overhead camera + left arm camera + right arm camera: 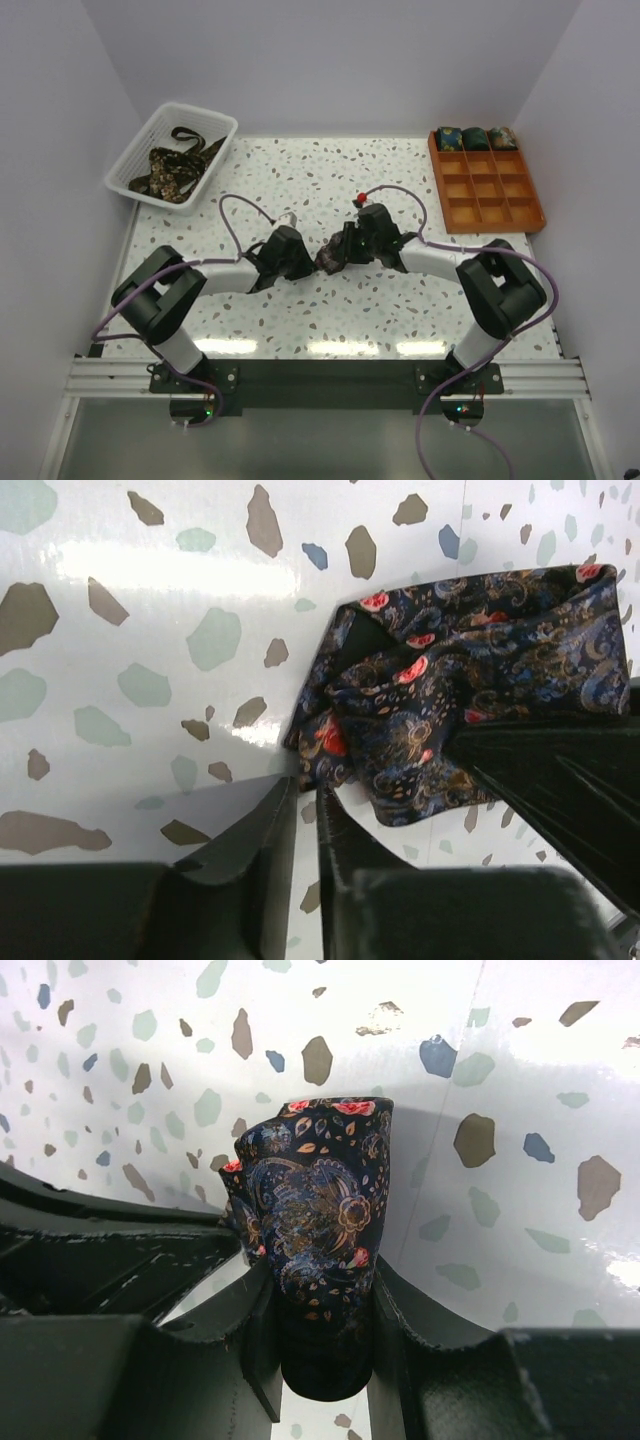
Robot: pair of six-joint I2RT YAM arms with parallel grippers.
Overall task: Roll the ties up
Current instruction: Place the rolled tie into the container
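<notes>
Centre of the table (380,300): your right gripper (320,1310) clamps the rolled tie (315,1210) between its 2 fingers. Your left gripper (305,795), jaws nearly together, meets the tie's left edge; you cannot tell whether it pinches.

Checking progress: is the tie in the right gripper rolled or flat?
Rolled: the tie is a compact bundle pinched in the right gripper; its folds look loose.

Two robot arms, L arm (215,272) and R arm (440,260), at one speckled table (330,320); two grippers, L gripper (308,262) and R gripper (341,252); one part-rolled tie (327,261) btwn them; three rolled ties (475,138) in back row of one orange tray (492,212) w/ twelve compartments, four rows of three; one white basket (128,170) holding tangled loose ties (172,170), no. can't be told.
</notes>
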